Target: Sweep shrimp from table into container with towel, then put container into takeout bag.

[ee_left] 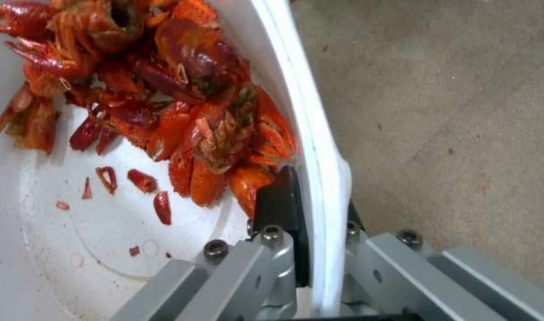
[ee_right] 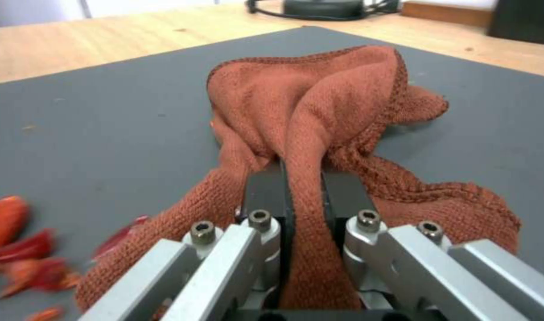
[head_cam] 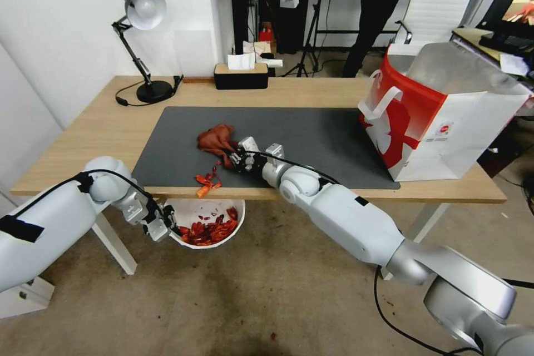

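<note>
Shrimp (head_cam: 209,231): most of the glossy red-orange pieces lie heaped inside the container (head_cam: 236,228), against the wall nearest the left end effector; in the left wrist view the shrimp (ee_left: 183,107) are piled along the container (ee_left: 319,147) wall, with a few small fragments scattered on its white floor. A small cluster of shrimp (head_cam: 206,182) rests at the front edge of the bench (head_cam: 111,128), partly on the dark grey mat (head_cam: 311,133) and partly over the wooden lip, directly above the container. In the right wrist view, blurred shrimp (ee_right: 13,249) lie on the mat (ee_right: 105,120) just beside the towel.

Container: round white bowl held below the bench's front edge, above the floor (head_cam: 250,306). The left end effector (head_cam: 161,222) is clamped on its rim; in the left wrist view the left end effector (ee_left: 319,232) has one black pad (ee_left: 281,209) inside the wall and the other outside.

Towel (head_cam: 218,140): brick-red cloth bunched on the mat, behind the edge cluster. The right end effector (head_cam: 238,157) is closed on a raised fold; in the right wrist view the right end effector (ee_right: 305,196) pinches the towel (ee_right: 319,107) between its black pads.

Takeout bag (head_cam: 439,117): red and white, standing open on the bench's right end, well apart from the towel, foil lining visible.
</note>
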Tool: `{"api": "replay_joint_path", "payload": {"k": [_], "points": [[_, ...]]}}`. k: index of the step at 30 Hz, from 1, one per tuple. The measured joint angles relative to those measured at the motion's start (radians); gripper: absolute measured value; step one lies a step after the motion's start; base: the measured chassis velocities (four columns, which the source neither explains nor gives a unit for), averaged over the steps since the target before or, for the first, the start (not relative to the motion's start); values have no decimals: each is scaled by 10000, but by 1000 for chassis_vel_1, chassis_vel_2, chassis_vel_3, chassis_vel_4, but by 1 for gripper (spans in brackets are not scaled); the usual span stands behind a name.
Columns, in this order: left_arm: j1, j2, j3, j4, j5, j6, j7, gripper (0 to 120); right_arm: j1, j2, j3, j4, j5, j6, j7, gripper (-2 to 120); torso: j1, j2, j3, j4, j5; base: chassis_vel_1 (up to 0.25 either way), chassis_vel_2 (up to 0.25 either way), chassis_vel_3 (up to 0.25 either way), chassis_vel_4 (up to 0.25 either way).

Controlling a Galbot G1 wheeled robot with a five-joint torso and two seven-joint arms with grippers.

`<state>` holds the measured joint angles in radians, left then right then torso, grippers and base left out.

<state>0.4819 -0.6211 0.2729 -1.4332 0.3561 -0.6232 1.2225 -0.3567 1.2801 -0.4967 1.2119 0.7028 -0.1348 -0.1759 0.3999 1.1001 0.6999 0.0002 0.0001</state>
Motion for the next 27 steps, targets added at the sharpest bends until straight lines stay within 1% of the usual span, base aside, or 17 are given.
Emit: {"api": "replay_joint_path", "payload": {"k": [1, 4, 10, 16, 24, 27], "points": [[0, 0, 0, 0, 0, 0, 0, 0, 0, 0, 0, 0, 0, 0, 0, 7, 0, 0, 0, 0, 0, 0, 0, 0, 0], [67, 34, -94, -21, 1, -12, 2, 0, -97, -316, -167, 430, 52, 21, -345, 7, -1, -1, 1, 2, 0, 0, 0, 0, 0], [109, 105, -161, -22, 1, -25, 5, 0, -435, -673, -260, 1046, 66, 96, -550, 7, 0, 0, 0, -2, 2, 0, 0, 0, 0], [140, 126, -201, -20, -5, -45, 8, 0, -810, -900, -463, 1720, 59, 121, -579, 7, 1, 0, -1, -4, 2, 0, 0, 0, 0], [88, 138, -217, 31, -26, -59, 10, 0, -1190, -1113, -686, 2402, -28, 142, -499, 7, 1, 0, 0, -2, 2, 0, 0, 0, 0], [80, 168, -237, 35, -44, -64, 10, 0, -1393, -1345, -792, 2862, -113, 142, -500, 7, 1, -2, 2, -1, 0, 0, 0, 0, 0]]}}
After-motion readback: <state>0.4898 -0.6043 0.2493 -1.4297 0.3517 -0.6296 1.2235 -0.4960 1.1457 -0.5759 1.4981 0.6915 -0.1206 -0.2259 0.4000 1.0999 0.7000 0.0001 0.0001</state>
